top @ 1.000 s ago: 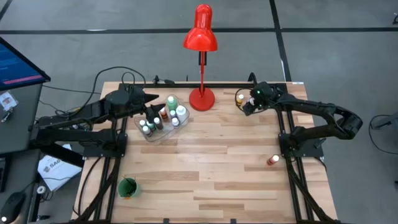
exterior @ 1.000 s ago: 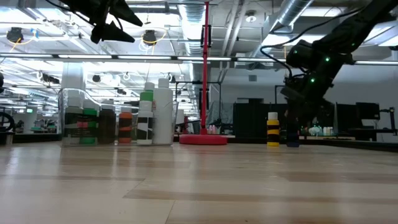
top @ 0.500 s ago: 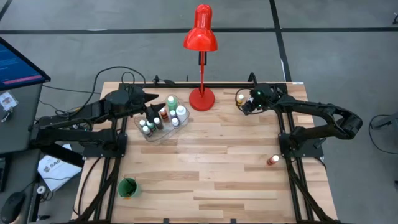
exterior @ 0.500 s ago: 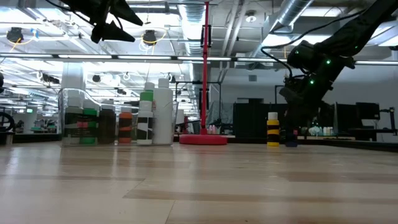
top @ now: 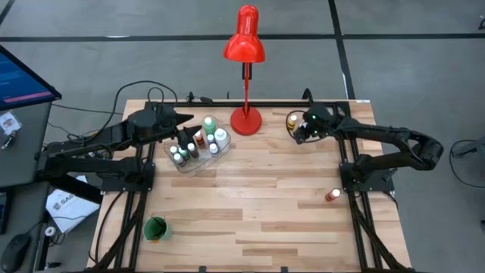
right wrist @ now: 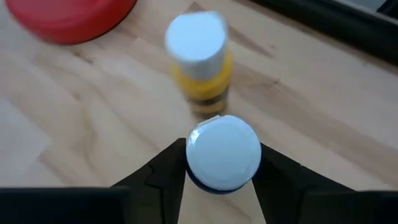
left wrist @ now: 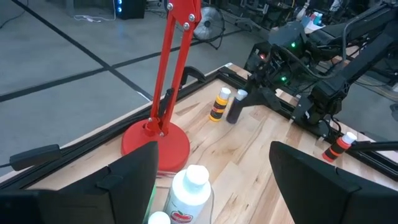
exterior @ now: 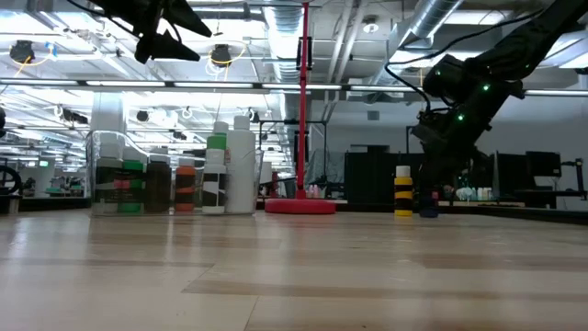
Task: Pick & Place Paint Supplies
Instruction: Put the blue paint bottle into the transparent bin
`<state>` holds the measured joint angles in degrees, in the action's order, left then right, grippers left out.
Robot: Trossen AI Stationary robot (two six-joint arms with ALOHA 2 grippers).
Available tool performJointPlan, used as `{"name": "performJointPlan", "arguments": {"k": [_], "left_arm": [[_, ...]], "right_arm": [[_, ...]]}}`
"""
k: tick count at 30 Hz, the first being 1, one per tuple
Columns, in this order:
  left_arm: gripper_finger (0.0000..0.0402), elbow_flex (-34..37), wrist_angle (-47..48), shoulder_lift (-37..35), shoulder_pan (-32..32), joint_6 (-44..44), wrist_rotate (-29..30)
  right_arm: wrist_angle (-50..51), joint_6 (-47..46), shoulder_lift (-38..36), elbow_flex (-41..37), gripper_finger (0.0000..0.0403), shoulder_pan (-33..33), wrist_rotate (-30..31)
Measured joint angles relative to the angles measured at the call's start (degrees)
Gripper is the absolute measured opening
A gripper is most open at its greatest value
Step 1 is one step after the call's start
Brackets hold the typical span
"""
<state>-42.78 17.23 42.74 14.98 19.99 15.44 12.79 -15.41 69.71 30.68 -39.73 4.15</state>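
Observation:
A dark paint bottle with a white cap [right wrist: 224, 151] stands near the table's far right corner, beside a yellow bottle [right wrist: 200, 62]. My right gripper [top: 299, 130] is over the dark bottle, with one finger on each side of its top. Both bottles [left wrist: 235, 107] also show in the left wrist view. My left gripper [top: 186, 121] hangs open above a clear container [top: 198, 152] that holds several paint bottles on its floor. Another orange-red bottle [top: 331, 196] stands by the right arm's base. My right gripper has the dark bottle's white cap [right wrist: 194, 158] between its two fingers, one finger [right wrist: 165, 171] on each side. The fingers come slanting down from the table's right side. The bottle stands upright with its bottom [exterior: 428, 211] on the table.
A tall red desk lamp has its round base [top: 245, 120] at the far middle of the table, close to the two bottles. A green cup [top: 155, 227] sits at the near left corner. The bare wooden table top [top: 265, 197] lies between them.

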Motion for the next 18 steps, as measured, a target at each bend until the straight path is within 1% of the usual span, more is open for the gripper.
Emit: {"name": "performJointPlan", "arguments": {"k": [3,5,8,10,14,18], "left_arm": [[0.0296,0.0,-0.3,0.0,0.0,0.01,-0.22],[0.0296,0.0,-0.34,0.02,0.0,0.02,-0.22],[0.0296,0.0,-0.71,0.02,0.0,0.0,-0.21],[0.0296,0.0,-0.71,0.02,0.0,0.0,-0.2],[0.0296,0.0,-1.08,0.37,0.0,0.0,-0.19],[0.0296,0.0,-1.3,1.01,0.0,0.0,-0.16]], "right_arm": [[1.67,-1.11,-0.89,0.0,0.0155,2.98,-0.07],[2.36,-2.09,-1.55,0.0,0.0147,5.69,-1.59],[0.8,-5.52,-1.63,0.0,0.014,10.9,-2.88],[-1.06,-7.12,-1.36,0.0,0.0143,14.84,-2.85],[-3.49,-10.0,1.55,1.61,0.0154,22.0,-1.4],[-5.84,-9.38,6.4,6.19,0.015,27.65,-0.23]]}}
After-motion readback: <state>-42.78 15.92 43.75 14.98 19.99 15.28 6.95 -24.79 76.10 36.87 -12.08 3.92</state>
